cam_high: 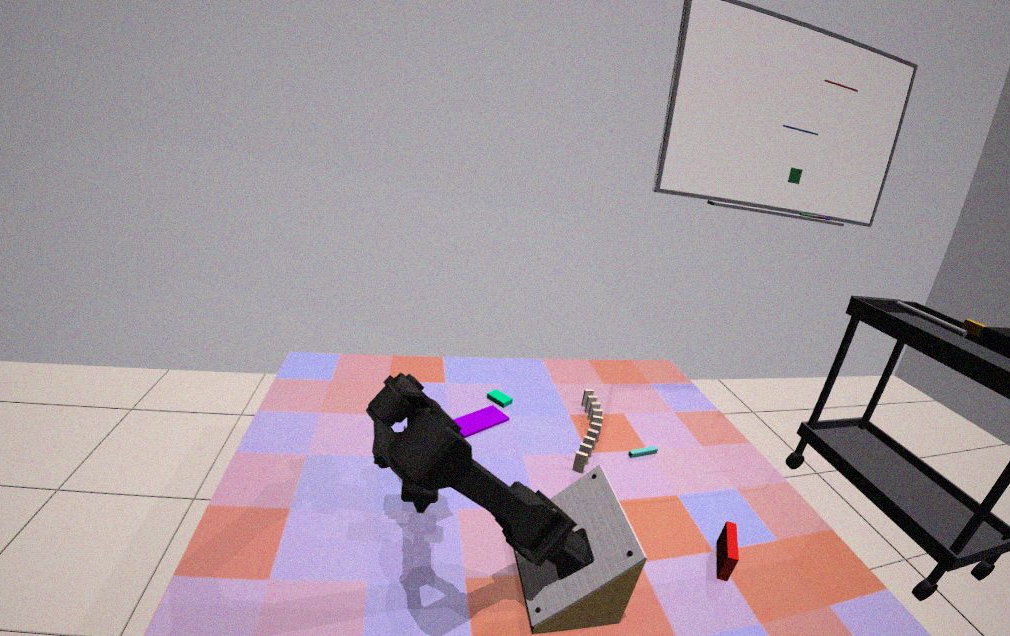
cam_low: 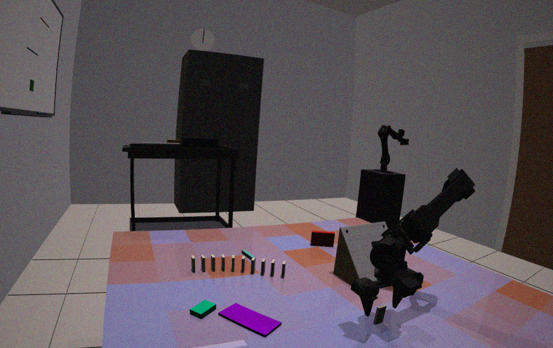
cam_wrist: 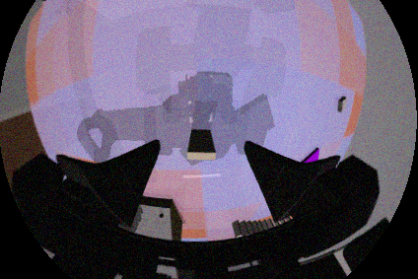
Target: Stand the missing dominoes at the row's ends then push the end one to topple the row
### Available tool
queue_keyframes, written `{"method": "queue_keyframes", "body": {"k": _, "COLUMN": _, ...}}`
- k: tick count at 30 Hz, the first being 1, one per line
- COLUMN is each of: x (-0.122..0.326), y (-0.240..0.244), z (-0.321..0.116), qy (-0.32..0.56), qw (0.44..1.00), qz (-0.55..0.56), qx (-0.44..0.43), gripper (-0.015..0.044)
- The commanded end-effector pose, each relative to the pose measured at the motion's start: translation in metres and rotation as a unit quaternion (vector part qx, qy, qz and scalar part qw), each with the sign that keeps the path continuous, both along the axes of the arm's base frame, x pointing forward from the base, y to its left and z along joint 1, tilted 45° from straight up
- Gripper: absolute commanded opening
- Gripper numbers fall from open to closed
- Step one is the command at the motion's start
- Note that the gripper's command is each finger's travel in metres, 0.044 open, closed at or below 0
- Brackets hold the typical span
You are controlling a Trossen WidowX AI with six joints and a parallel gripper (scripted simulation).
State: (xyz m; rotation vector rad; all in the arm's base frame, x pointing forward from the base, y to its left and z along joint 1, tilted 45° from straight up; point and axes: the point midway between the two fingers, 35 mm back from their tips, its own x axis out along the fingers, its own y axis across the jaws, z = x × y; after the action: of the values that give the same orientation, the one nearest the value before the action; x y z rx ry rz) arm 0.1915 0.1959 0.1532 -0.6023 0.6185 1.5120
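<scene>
A loose domino [cam_low: 379, 315] [cam_wrist: 201, 143] stands upright on the mat, apart from the row. My gripper [cam_low: 381, 310] [cam_wrist: 202, 145] is open and points down above this domino, one fingertip to each side of it in the wrist view, with nothing held. The arm hides this domino in the top view. A second loose domino [cam_wrist: 341, 104] is far off at the right of the wrist view; its pose is hard to tell. The row of several standing dominoes [cam_high: 579, 461] [cam_low: 252, 265] curves gently. It also shows small at the bottom of the wrist view [cam_wrist: 253, 227].
A purple slab [cam_high: 481, 420] [cam_low: 249, 319] and a green block [cam_high: 499, 397] [cam_low: 202, 308] lie between gripper and row. A teal stick [cam_high: 642, 451] [cam_low: 248, 254] lies beside the row. The wedge base [cam_high: 608, 521] [cam_low: 347, 259] and a red block [cam_high: 727, 550] [cam_low: 322, 238] stand nearby.
</scene>
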Motion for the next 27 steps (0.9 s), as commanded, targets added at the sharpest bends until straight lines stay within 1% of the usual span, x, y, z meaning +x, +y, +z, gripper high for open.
{"method": "queue_keyframes", "body": {"k": 1, "x": -0.0017, "y": 0.0039, "z": -0.0081, "qy": 0.005, "qw": 1.000, "qz": -0.002, "qx": -0.004, "gripper": 0.0440}}
{"method": "queue_keyframes", "body": {"k": 5, "x": -0.0020, "y": 0.0064, "z": -0.0106, "qy": 0.005, "qw": 1.000, "qz": -0.002, "qx": -0.003, "gripper": 0.0440}}
{"method": "queue_keyframes", "body": {"k": 17, "x": -0.0020, "y": 0.0064, "z": -0.0106, "qy": 0.005, "qw": 1.000, "qz": -0.002, "qx": -0.003, "gripper": 0.0125}}
{"method": "queue_keyframes", "body": {"k": 18, "x": -0.0020, "y": 0.0064, "z": -0.0106, "qy": 0.005, "qw": 1.000, "qz": -0.002, "qx": -0.003, "gripper": 0.0107}}
{"method": "queue_keyframes", "body": {"k": 27, "x": -0.0020, "y": 0.0064, "z": -0.0106, "qy": 0.005, "qw": 1.000, "qz": -0.002, "qx": -0.003, "gripper": 0.0107}}
